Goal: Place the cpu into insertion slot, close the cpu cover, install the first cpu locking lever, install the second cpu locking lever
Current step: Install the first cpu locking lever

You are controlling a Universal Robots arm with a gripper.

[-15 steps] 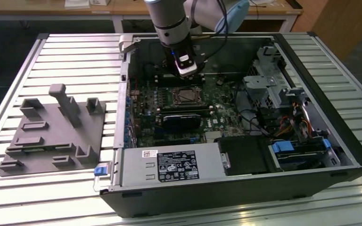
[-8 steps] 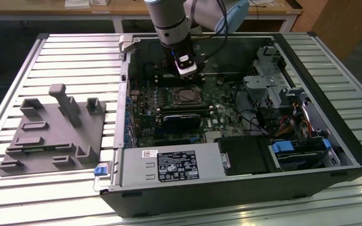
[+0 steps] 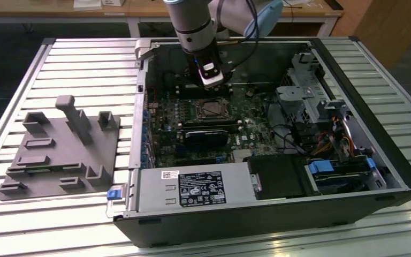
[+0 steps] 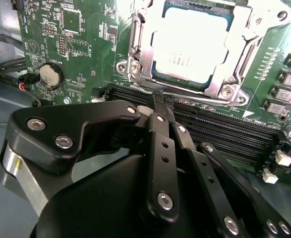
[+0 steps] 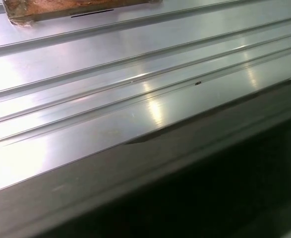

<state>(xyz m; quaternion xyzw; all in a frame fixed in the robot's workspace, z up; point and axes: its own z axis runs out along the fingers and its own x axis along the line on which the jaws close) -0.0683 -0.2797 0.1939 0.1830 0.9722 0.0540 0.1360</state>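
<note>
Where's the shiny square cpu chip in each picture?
Exterior view: cpu sits in the open computer case, near the pincer.
Second wrist view: cpu lies framed by the silver cpu cover.
First wrist view: grooved metal table.
Shared landmark: green motherboard, also in the second wrist view.

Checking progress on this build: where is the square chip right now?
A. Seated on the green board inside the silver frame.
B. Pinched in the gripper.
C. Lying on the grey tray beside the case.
A: in the second wrist view the chip lies flat on the green board with the silver frame around it, and the gripper beside it carries nothing.
</note>
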